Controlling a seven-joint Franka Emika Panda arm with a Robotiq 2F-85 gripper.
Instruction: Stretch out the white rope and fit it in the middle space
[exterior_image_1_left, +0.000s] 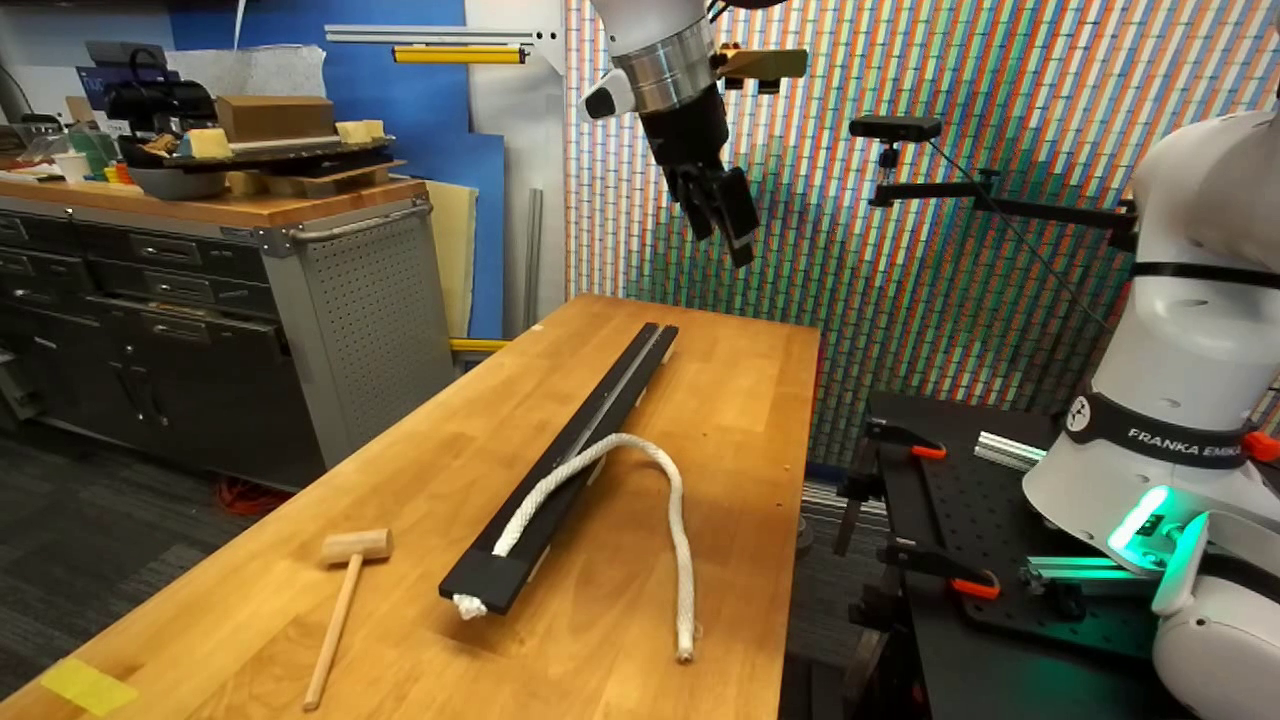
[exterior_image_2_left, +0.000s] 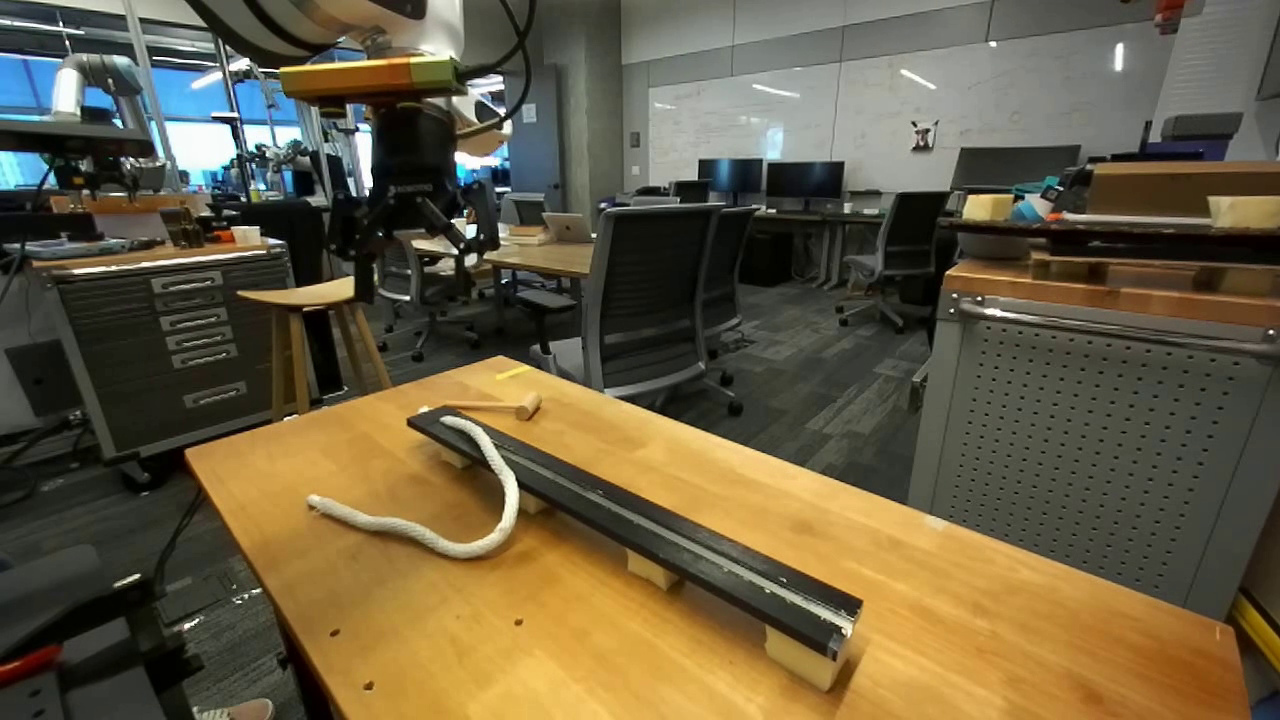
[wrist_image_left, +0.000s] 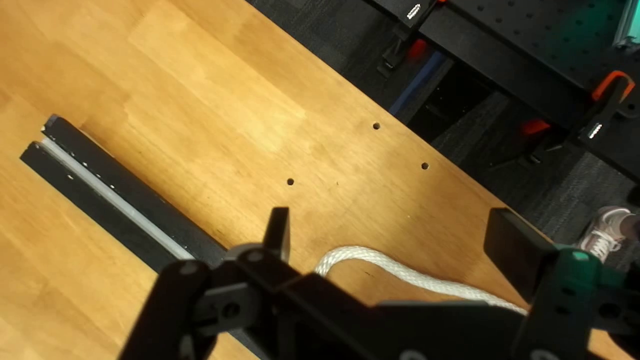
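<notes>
In an exterior view, whiteboards (exterior_image_2_left: 1020, 110) are mounted on a wall (exterior_image_2_left: 910, 28), office chairs (exterior_image_2_left: 650, 290) are spread over grey carpet (exterior_image_2_left: 820, 410), and bright windows (exterior_image_2_left: 192, 110) are seen.

Glare streaks the whiteboard (exterior_image_2_left: 880, 110) and the tabletop (wrist_image_left: 250, 125) gleams softly.

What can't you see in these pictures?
Wrist view: part of the white rope; it's behind the gripper.
In an exterior view: whether the white tuft joins the white rope; the black bars hide that.
In an exterior view: anything written on the whiteboard; too faint to read.
Wrist view: whose shoe that is; the right edge cuts off the rest.
</notes>
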